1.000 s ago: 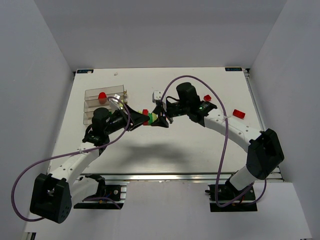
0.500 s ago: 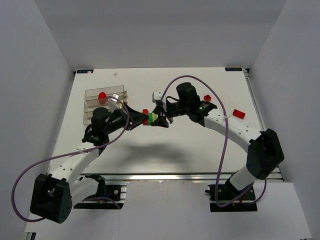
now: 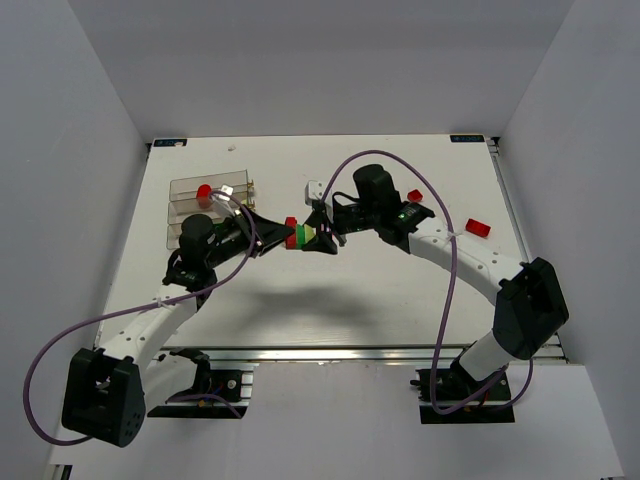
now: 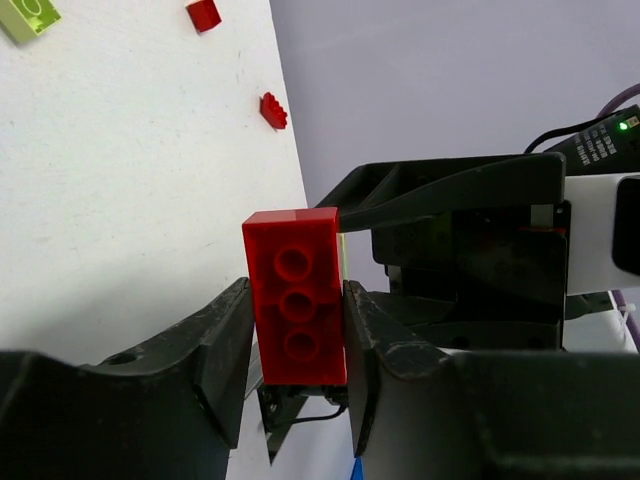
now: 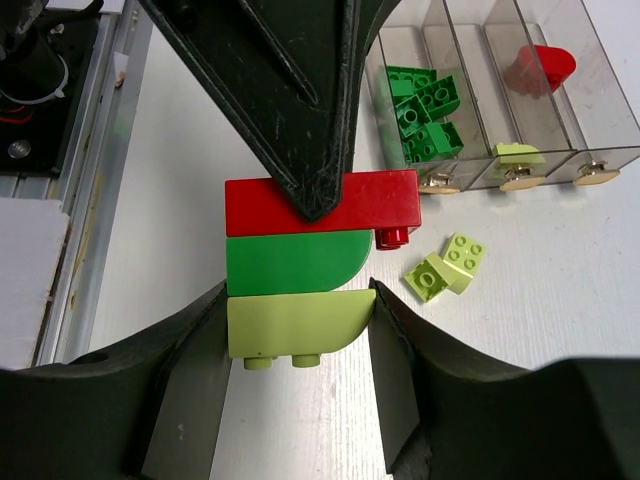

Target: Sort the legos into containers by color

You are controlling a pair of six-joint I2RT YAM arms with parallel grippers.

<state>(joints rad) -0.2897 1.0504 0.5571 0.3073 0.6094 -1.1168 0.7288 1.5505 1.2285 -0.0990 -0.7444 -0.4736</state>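
The left gripper is closed on the red brick by its long sides. The right gripper clamps the lime brick at the other end of the same stack, with the green brick between them, over mid-table. These look light, rigid and smooth, joined only by stud friction, so firm side grips and a straight pull should part them. Beyond, the tray holds green, lime and red pieces in separate compartments, and loose red bricks lie well apart to the right.
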